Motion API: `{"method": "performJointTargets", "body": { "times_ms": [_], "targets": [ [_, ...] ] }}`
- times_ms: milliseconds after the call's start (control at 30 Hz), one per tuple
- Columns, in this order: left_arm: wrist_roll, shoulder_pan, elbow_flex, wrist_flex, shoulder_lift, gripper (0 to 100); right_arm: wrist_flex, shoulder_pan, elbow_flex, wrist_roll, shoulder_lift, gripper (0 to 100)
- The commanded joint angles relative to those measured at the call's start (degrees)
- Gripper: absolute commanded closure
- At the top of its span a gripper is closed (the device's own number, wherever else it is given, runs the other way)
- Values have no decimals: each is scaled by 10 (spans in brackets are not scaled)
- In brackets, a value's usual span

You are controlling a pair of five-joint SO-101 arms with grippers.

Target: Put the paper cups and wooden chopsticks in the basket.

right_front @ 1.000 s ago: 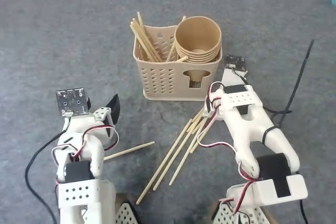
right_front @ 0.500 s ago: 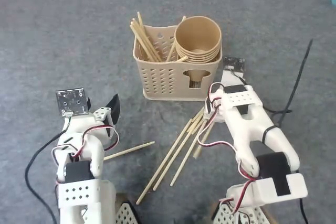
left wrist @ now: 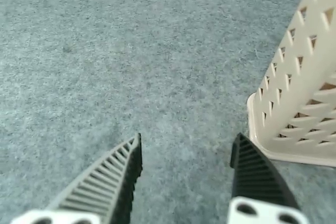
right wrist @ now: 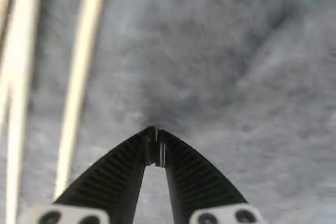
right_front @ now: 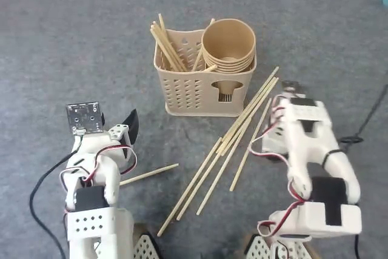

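The paper cups (right_front: 228, 43) are stacked in the basket (right_front: 200, 98) along with a few sticks, but a bunch of wooden chopsticks (right_front: 225, 147) lies on the grey mat (right_front: 73, 47) between the arms. The left gripper (left wrist: 186, 148) is spread wide near the basket, and the right gripper (right wrist: 156, 139) is pinched closed on nothing, right beside those chopsticks.

Layout of the workspace, seen from above. The basket (right_front: 203, 95) stands on the table (right_front: 60, 47) at rear centre. Inside it, the stacked paper cups (right_front: 228, 43) fill the right side and a bundle of wooden chopsticks (right_front: 168, 47) leans in the left side. Loose chopsticks (right_front: 225, 142) lie fanned on the table from beside the basket's right wall toward the front, between the two arms. A single chopstick (right_front: 149, 174) lies apart to their left, near the left arm (right_front: 91, 180). The left gripper (left wrist: 189, 137) sits front-left of the basket. The right gripper (right wrist: 156, 140) is over the table, just right of the loose chopsticks.
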Motion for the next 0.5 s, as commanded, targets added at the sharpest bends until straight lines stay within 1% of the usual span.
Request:
{"method": "performJointTargets", "body": {
  "times_ms": [0, 100, 200, 333, 400, 467],
  "targets": [
    [-7, -4, -1, -6, -10, 739, 7, 38, -11, 28, -13, 990],
    [-7, -3, -1, -6, -10, 739, -7, 38, -32, 25, -13, 988],
    [-7, -3, -1, -6, -11, 739, -7, 4, -62, 12, -13, 977],
    [-7, -3, -1, -6, -11, 739, -8, -49, -89, -73, -7, 890],
    [-7, -3, -1, -6, -12, 739, -12, -79, -94, -101, -7, 853],
    [-7, -3, -1, -6, -12, 739, -26, -102, -94, -121, -7, 842]
  ]
}}
